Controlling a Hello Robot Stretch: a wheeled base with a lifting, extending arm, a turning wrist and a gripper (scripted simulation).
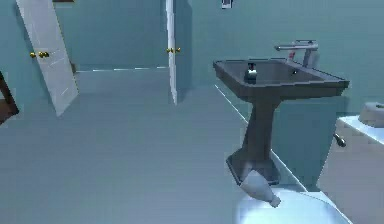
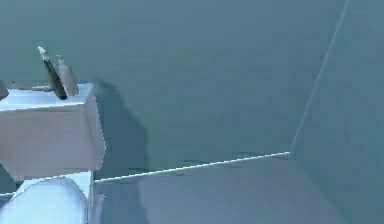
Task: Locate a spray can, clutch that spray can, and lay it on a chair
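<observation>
Because the task starts with a search, read the room left to right. Forward view: two white doors, the near door (image 1: 47,55) at the left and the far door (image 1: 178,45) toward the middle. Then one pedestal sink (image 1: 272,96) with one faucet (image 1: 298,50) and one small dark thing (image 1: 252,71) in its basin. One grey tapered thing (image 1: 258,186) lies on the toilet's lid, too blobby to name. One toilet (image 1: 358,160) stands at the right edge. Arm side view: the tank (image 2: 55,135) sits at the far left, and on its lid stand two slender things just beside each other. One is a dark rod (image 2: 50,72) whose top leans to the view's left; the other is a pale bottle (image 2: 66,76), upright and narrowed at the top. You would take the pale bottle for the can the task wants, its long axis vertical. The state of the gripper's fingers cannot be told. Judgement: the tank lies well to the left of the arm's line of reach, so roll the base forward before you extend.
</observation>
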